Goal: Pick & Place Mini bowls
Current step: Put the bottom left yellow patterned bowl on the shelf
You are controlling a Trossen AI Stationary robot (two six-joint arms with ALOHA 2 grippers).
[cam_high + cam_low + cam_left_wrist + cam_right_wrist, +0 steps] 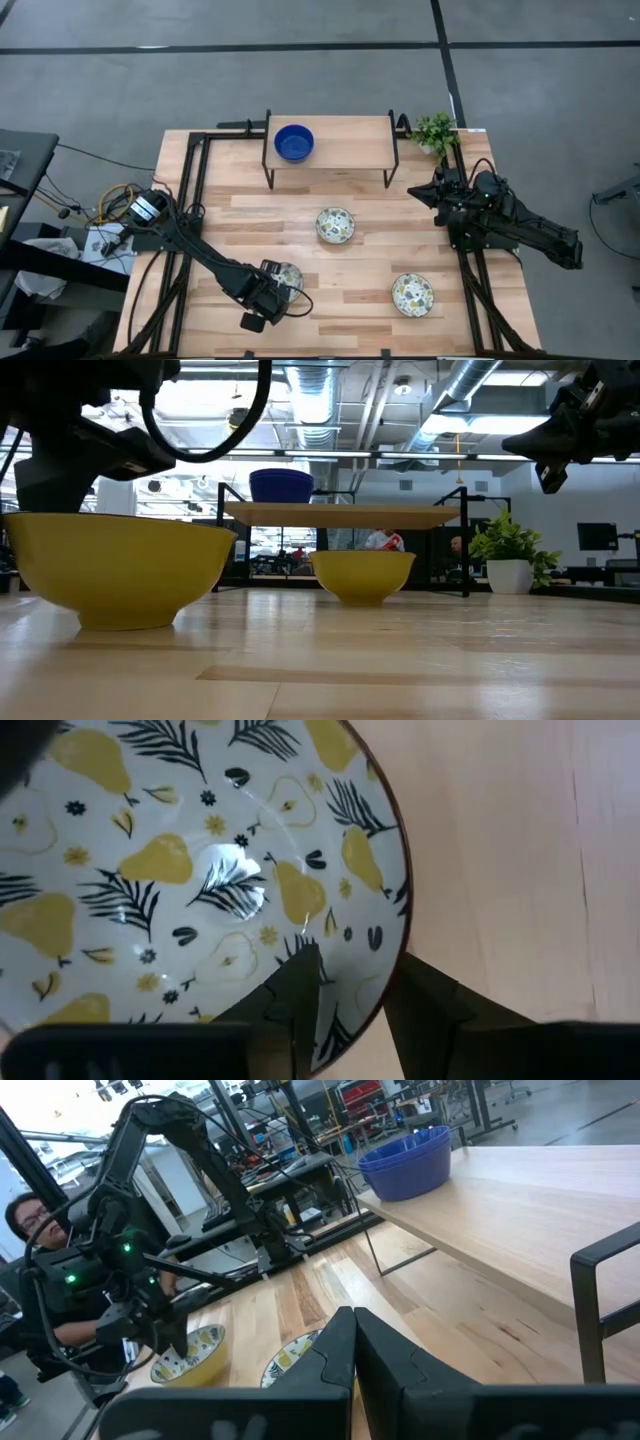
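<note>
Tabletop [350, 262]: blue bowls [294, 142] shelved; three patterned remain, left gripper [350, 995] straddling one's [190, 870] rim, ungripped; right gripper [353, 1330] closed, empty.

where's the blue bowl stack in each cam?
High: blue bowl stack on the left end of the wooden shelf.
Low: upper centre-left, on the shelf.
Left wrist: not in it.
Right wrist: upper right, on the shelf.
Shared landmark: the shelf.
</note>
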